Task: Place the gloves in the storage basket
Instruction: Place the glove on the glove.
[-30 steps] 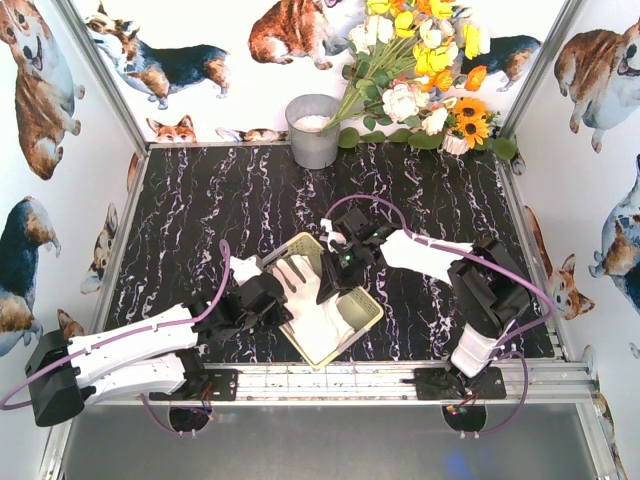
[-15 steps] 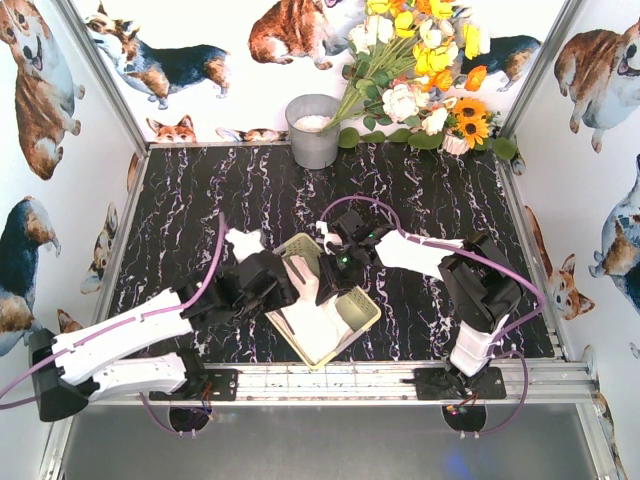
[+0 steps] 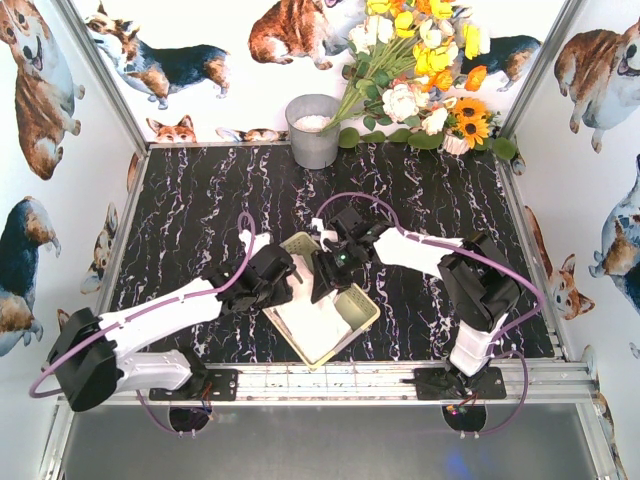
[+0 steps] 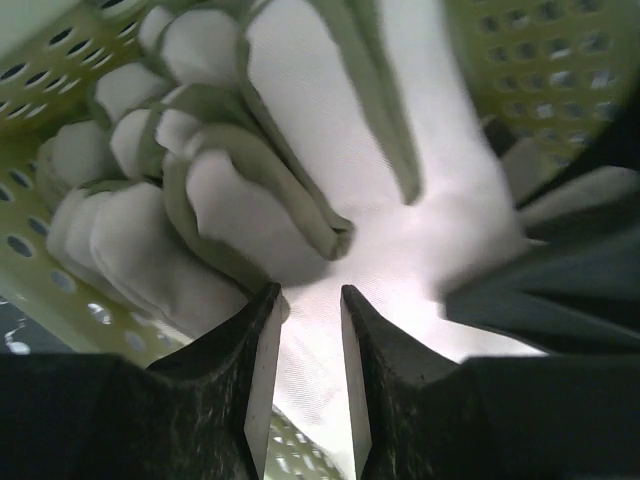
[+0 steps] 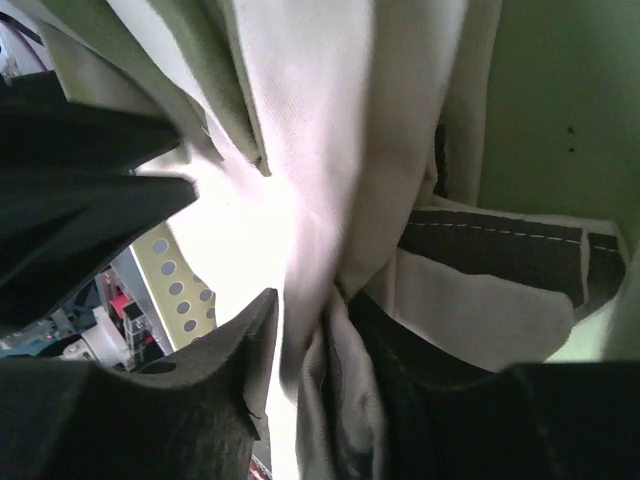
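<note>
Both arms were down in the storage basket [image 3: 372, 310]! The gloves [image 4: 400, 200] lay piled inside. The right gripper [image 5: 312, 302] pinched a fold of one, the left gripper [image 4: 306, 294] narrowly parted just above. Nearly done, I reckoned: only letting go was left.

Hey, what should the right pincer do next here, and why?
Probably open the right pincer and drop its glove. The fabric pinched between its fingers hangs inside the basket, over another glove lying there, so letting go should land it inside.
</note>
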Controlling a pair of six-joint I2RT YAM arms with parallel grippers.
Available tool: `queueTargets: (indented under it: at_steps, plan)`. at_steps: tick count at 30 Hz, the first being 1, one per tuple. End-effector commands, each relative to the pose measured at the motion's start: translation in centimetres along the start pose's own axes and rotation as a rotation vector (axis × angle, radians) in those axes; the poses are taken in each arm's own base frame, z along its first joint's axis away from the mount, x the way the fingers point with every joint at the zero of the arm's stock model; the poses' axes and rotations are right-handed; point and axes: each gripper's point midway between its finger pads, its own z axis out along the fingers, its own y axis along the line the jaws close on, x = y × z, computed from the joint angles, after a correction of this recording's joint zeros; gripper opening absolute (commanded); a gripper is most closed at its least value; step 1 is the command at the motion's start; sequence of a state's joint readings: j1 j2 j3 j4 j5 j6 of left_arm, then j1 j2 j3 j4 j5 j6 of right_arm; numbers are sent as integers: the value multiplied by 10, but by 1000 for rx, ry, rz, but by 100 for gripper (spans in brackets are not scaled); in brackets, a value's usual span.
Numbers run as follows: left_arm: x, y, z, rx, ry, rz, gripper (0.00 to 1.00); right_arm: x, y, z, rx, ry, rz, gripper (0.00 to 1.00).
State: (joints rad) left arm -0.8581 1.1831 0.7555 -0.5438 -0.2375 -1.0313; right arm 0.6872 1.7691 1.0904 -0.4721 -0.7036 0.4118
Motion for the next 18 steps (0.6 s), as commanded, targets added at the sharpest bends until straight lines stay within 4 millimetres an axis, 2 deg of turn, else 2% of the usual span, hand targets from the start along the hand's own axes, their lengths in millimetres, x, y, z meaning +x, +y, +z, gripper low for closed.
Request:
queueTargets:
  at_steps: [1,4,6,11,14,18]
  plan:
    - [17,31,9,-70,59,57,25,-28,28,-25,-7,-93,-133,41]
    - [27,42,9,-71,100,54,25,-34,37,-41,20,-123,-179,49]
    - [28,41,8,-58,109,48,24,-37,40,-51,53,-143,-201,52]
    - [20,34,3,-54,92,61,25,-44,41,-75,149,-213,-223,53]
    - [16,28,1,-45,89,70,25,-43,49,-79,121,-225,-227,48]
    - [9,21,0,-32,79,85,25,-32,49,-67,89,-176,-204,37]
